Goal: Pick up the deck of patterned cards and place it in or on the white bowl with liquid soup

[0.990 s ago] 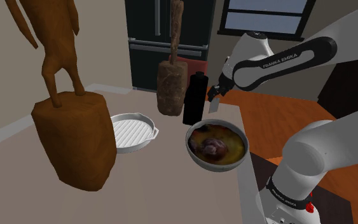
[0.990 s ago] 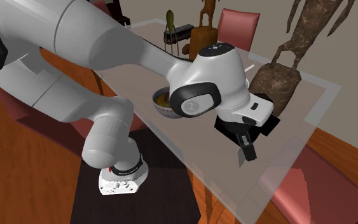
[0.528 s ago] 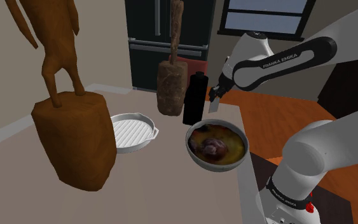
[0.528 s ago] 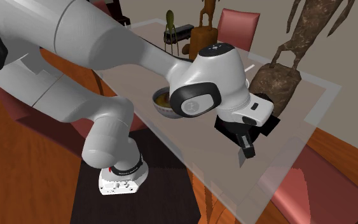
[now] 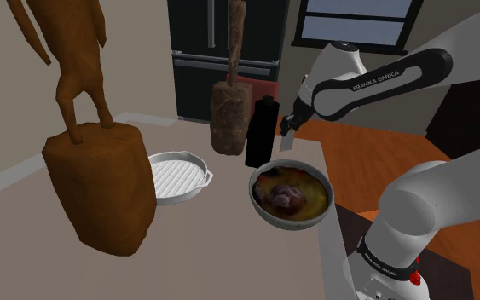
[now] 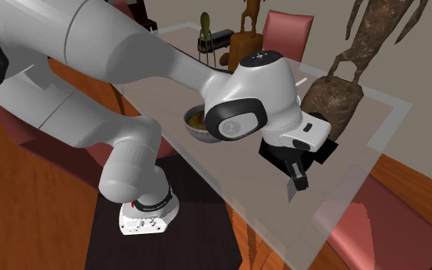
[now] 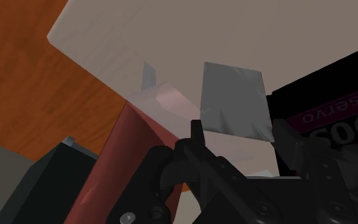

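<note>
Claw (image 6: 299, 182) creeps a touch upward and toward the second exterior view's right, over the worktop (image 6: 360, 130) near its edge. The white wrist follows. From the shoulder view, the claw's (image 5: 286, 136) shift is barely readable.

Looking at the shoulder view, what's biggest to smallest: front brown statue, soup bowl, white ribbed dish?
1. Brown carved statue, though nearest the camera.
2. Grey soup bowl.
3. White ribbed dish.
</note>
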